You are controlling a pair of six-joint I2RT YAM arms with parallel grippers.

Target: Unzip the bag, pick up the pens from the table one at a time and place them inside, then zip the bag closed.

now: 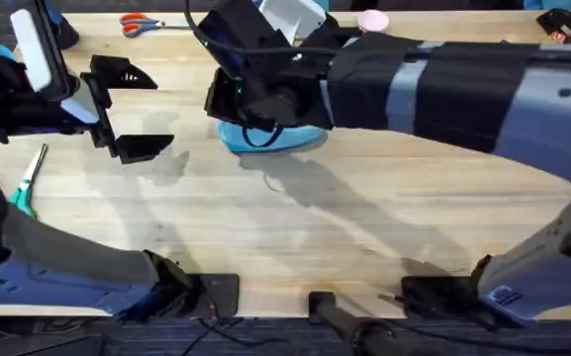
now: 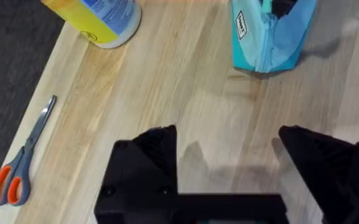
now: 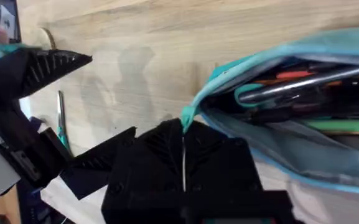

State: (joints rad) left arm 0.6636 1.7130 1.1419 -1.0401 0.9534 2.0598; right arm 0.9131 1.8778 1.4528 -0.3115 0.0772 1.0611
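- Bag (image 1: 275, 138): I see only a light-blue sliver of it on the surface (image 1: 295, 227), toward the far middle; my right arm covers the rest from above.
- From the left wrist camera the bag (image 2: 267, 34) seems to stand on end, mouth uppermost, cut off by the frame edge.
- From the right wrist camera the bag (image 3: 291, 112) gapes open, its long axis running away from my right hand (image 3: 184, 140).
- Inside I make out pens (image 3: 303, 84), lying along the bag's length; I cannot count them.
- My right hand is closed on a small turquoise tab (image 3: 187, 117) at the bag's opening.
- My left hand (image 1: 127, 109) hovers over bare wood left of the bag, fingers spread wide, holding nothing.
- Orange-handled scissors (image 1: 142, 22) lie at the far edge; teal-handled scissors (image 1: 26, 183) lie near the left edge.
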